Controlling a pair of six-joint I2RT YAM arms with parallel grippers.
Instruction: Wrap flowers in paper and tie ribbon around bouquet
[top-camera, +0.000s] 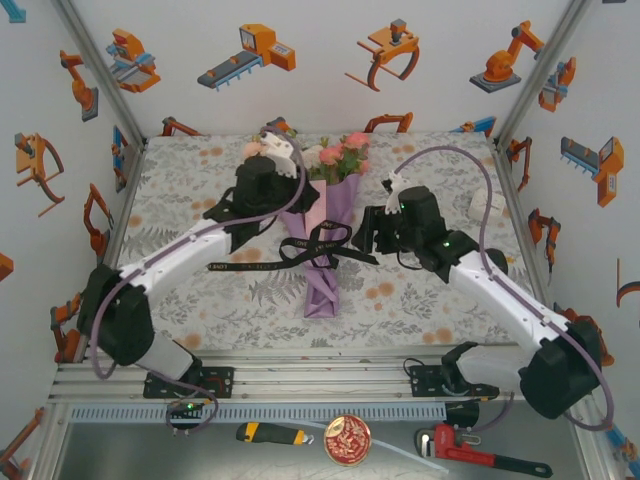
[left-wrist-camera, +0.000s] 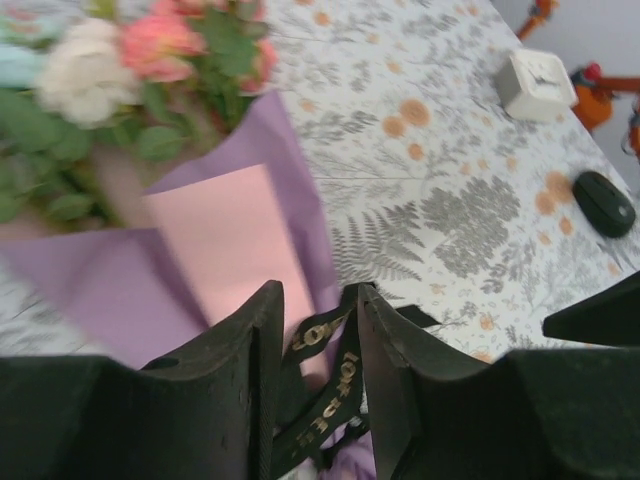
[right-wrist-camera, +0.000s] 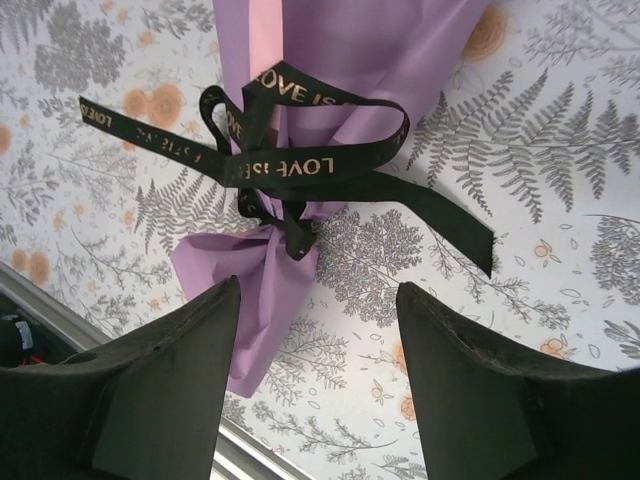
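The bouquet (top-camera: 328, 215) lies along the middle of the bench (top-camera: 430, 300), with its flowers (left-wrist-camera: 150, 50) toward the far wall. The purple paper (right-wrist-camera: 340, 45) cone narrows toward the arms. The black ribbon (right-wrist-camera: 310, 165) is tied in a bow round the cone's narrow part, its tails spread over the bench. The left claw (left-wrist-camera: 315, 300) is partly open, and the gap between its fingers is empty. The right claw (right-wrist-camera: 318, 288) gapes wide by the cone's lower end, gripping nothing.
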